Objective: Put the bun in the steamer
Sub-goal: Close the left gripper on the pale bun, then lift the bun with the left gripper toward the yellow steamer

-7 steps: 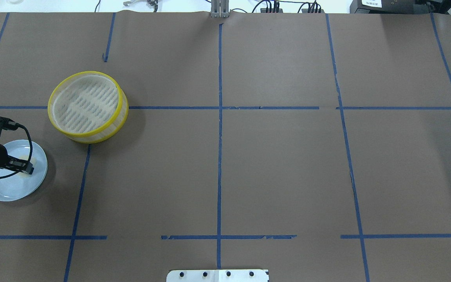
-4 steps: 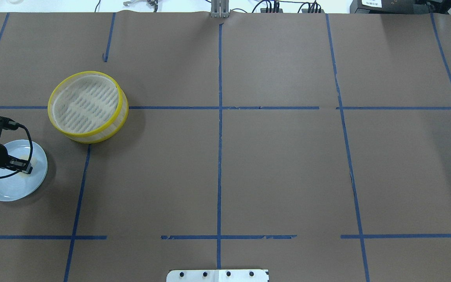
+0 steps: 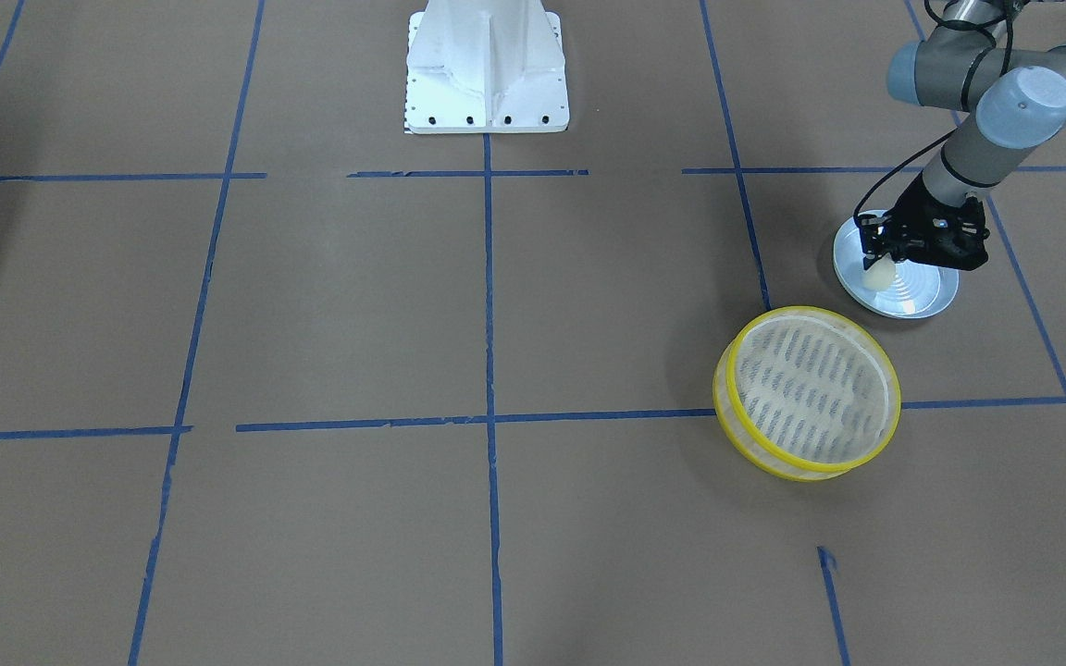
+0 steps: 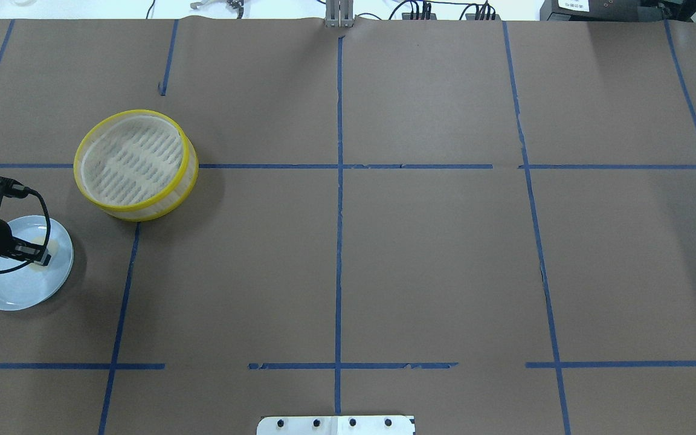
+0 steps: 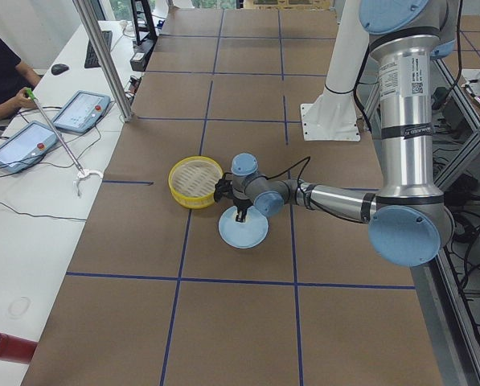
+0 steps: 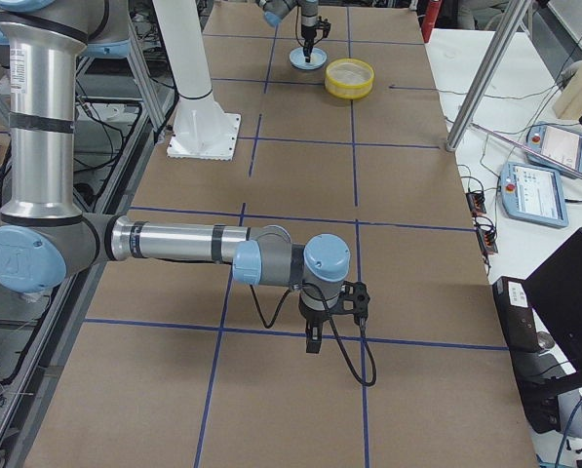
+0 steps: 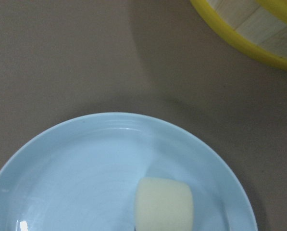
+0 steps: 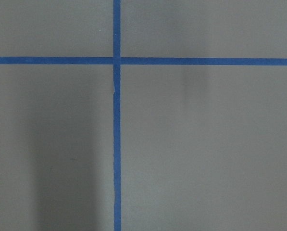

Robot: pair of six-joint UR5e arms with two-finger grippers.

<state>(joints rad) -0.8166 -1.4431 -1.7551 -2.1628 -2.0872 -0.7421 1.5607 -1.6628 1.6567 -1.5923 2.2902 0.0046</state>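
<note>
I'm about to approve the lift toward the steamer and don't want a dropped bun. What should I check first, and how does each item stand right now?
1. Left gripper at the bun: ok, it is right over the bun on the plate.
2. Grip shut on the bun: cannot tell; no view shows the fingers clearly.
3. Bun off the plate: cannot tell.
4. Steamer upright and empty: ok.
5. Way from plate to steamer free: ok, only bare table lies between them.
6. Right gripper out of the way: ok, it is far down the table.
</note>
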